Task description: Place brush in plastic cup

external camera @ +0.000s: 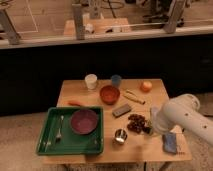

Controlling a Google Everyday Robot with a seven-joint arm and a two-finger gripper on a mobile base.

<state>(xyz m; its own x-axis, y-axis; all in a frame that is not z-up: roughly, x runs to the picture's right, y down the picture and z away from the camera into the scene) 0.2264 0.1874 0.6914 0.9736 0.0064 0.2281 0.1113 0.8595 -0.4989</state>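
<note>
Three cups: cream cup [91,81] and blue cup [116,80] stand side by side at the table's far edge; metal cup [120,135] sits near the front edge, just right of the tray.
Table [70,90]: wooden, crowded with kitchen items.
Arm [182,117]: white, stretched in from the right above the table's front right corner.
Gripper [148,128]: at the arm's low end, over the tabletop between the grapes and the blue pad.
Brush [145,131]: hard to pick out; a dark sliver at the gripper's tip, just beside the grapes, seems to be it. Whether it is gripped cannot be told.
Blue cup: upright, well apart from the gripper, just behind the red bowl.
Red bowl [109,94]: mid-table, toward the far side.
Grapes [135,122]: dark red cluster right of the metal cup.
Block [122,110]: flat, dark grey, lying askew between red bowl and grapes.
Tray [45,145]: green, front left, holding a purple bowl [83,121] and a fork [60,129].
Carrot [76,103]: just behind the tray.
Orange [145,86]: far right corner.
Blue pad [170,141]: front right, partly under the arm.
</note>
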